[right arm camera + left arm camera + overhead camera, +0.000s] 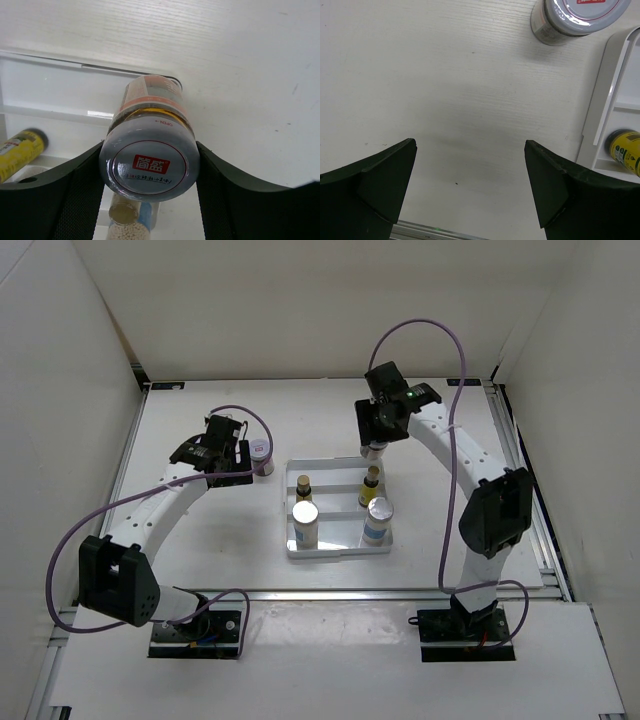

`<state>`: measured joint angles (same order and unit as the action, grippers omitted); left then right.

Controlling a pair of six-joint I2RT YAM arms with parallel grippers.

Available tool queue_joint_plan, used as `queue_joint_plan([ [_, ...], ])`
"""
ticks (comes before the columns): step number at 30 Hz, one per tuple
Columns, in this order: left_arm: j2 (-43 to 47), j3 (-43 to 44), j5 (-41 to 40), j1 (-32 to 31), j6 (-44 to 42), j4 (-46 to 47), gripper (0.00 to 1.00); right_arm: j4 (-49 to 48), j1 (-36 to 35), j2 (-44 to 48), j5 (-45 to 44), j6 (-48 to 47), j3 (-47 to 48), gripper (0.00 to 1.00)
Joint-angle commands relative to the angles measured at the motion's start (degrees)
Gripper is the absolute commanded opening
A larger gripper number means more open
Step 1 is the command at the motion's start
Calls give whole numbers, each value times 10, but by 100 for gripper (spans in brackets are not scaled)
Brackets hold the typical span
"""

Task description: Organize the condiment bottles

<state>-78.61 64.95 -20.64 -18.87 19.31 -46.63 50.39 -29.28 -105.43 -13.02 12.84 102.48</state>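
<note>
Now squat jar, red-marked white lid, in right end effector.

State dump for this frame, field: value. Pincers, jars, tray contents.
left pincer: open, empty, above table
right pincer: shut on held jar
held jar position: at tray far right corner; lifted or resting unclear
loose jar: upright on table, left of tray
in tray: two yellow bottles, two shakers, all upright

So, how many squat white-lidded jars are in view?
2: one jar on the table, left of the tray; the other jar in the right tool, at the tray's far right corner.
</note>
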Motion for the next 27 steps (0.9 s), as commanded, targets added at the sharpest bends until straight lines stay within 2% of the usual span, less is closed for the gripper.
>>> queue_joint_plan([
  [1, 21, -3, -12, -1, -3, 9, 100, -41, 7, -7, 61, -8, -1, 3],
  [12, 27, -3, -7, -1, -3, 15, 100, -70, 7, -78, 120, -24, -28, 4],
  [16, 27, -3, -7, -1, -3, 15, 100, -70, 7, -93, 120, -19, -28, 15],
  [18, 27, -3, -7, -1, -3, 15, 100, -70, 7, -93, 120, -19, -28, 27],
  [19, 27, -3, -7, -1, -3, 15, 100, -70, 7, -93, 120, -19, -28, 37],
  [20, 27, -3, -7, -1, -3, 15, 100, -70, 7, -93, 120, -19, -28, 54],
  [23, 21, -3, -7, -1, -9, 20, 100, -70, 7, -69, 95, -13, -28, 77],
  [24, 21, -3, 0, -1, -9, 20, 100, -70, 7, -63, 75, -13, -28, 88],
  [26, 27, 2, 7, -1, -2, 20, 100, -64, 7, -39, 56, -13, -9, 100],
  [27, 32, 12, 7, -1, 9, 20, 100, -58, 7, -30, 48, -13, -4, 100],
])
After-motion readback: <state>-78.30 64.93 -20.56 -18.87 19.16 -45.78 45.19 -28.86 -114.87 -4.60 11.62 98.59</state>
